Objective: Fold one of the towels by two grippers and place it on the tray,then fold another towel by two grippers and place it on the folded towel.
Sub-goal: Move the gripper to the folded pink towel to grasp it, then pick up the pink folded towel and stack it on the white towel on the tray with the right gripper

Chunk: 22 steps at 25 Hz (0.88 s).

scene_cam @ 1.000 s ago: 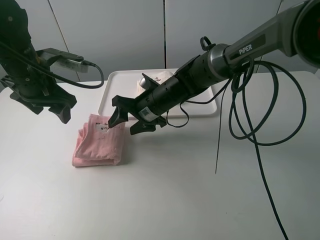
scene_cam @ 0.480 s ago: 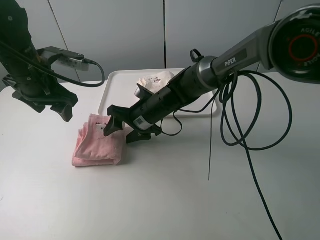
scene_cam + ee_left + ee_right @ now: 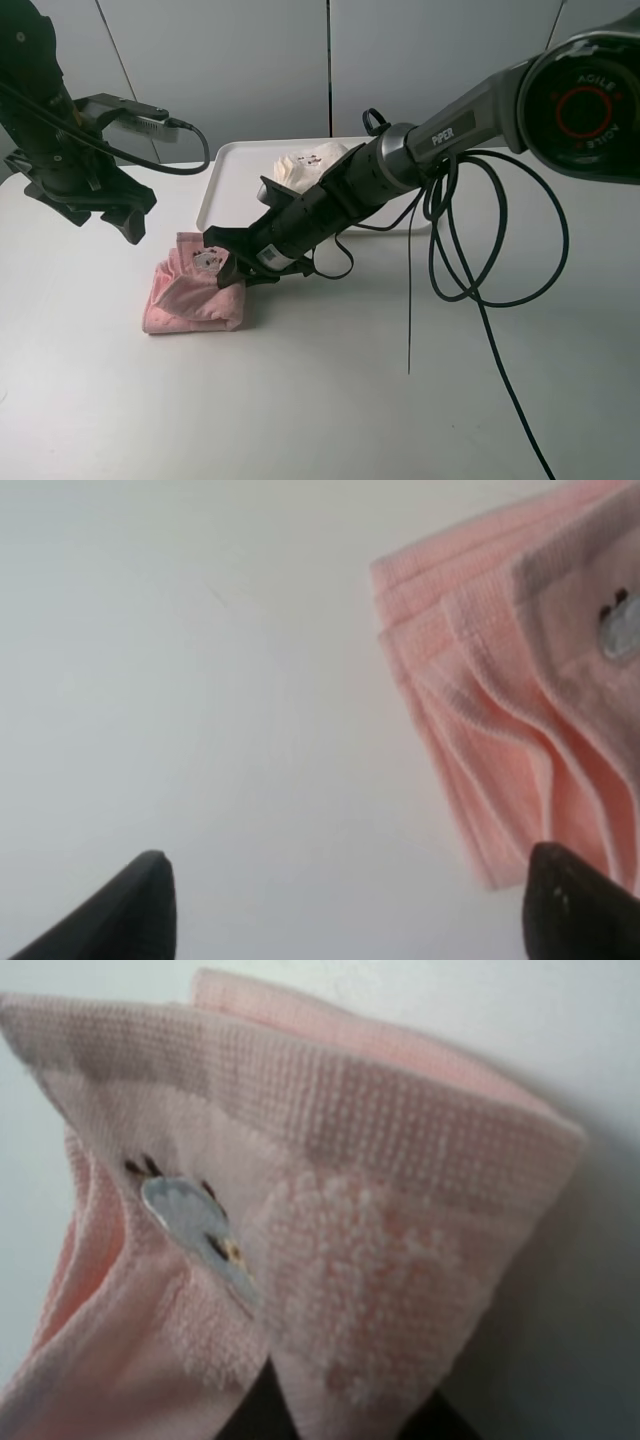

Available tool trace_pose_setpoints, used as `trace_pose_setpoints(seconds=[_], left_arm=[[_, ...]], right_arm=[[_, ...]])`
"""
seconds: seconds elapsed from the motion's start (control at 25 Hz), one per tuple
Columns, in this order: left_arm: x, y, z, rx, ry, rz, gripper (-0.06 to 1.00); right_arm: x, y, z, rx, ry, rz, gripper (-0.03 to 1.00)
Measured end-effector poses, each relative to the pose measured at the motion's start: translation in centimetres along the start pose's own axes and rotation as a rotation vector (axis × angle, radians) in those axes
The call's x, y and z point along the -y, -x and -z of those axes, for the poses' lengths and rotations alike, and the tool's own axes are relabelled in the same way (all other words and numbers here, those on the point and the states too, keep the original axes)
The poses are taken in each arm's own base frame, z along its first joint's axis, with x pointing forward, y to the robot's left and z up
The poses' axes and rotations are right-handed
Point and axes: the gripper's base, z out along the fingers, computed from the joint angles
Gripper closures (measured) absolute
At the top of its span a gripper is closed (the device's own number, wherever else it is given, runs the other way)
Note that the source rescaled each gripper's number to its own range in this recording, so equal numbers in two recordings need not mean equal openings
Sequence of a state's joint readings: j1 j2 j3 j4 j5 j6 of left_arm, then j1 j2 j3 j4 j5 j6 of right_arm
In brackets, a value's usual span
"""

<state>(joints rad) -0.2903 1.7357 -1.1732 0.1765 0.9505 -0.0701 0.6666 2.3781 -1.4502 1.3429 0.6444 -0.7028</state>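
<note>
Two black arms with looping black cables; the right arm [image 3: 400,170] carries a grey sleeve lettered "PIPER" and a red-ringed joint cap.

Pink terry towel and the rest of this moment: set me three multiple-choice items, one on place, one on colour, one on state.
1. Where does the cream-white terry towel lie?
A. on the flat white plastic tray
B. on the table
C. in the left gripper

2. What colour is the folded towel on the table?
A. blue
B. pale pink
C. green

3. How is the right gripper?
A. raised, empty
B. out of view
C. shut on the pale pink terry towel

Key: 1 A, it sits inside the rim; 2 B, both wrist views show pink; 3 C, a corner is pinched up.
</note>
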Motion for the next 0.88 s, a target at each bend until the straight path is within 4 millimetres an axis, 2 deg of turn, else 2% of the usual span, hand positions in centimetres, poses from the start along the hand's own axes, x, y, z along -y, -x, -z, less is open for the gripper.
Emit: trace_pose_setpoints(seconds=[0.4,0.64,0.88], left_arm=[[0.0,-0.2,0.0,-0.021,0.000,-0.015,0.03],[0.2,-0.3,0.0,-0.030,-0.021,-0.009,0.03],[0.2,-0.3,0.0,-0.037,-0.025,-0.018,0.03]], right_arm=[[-0.6,0.2,0.5,0.000,0.006,0.056,0.87],[-4.0,2.9,1.9,-0.010,0.038,0.187,0.87],[-6.5,6.2,4.3,0.024,-0.061,0.304,0.87]])
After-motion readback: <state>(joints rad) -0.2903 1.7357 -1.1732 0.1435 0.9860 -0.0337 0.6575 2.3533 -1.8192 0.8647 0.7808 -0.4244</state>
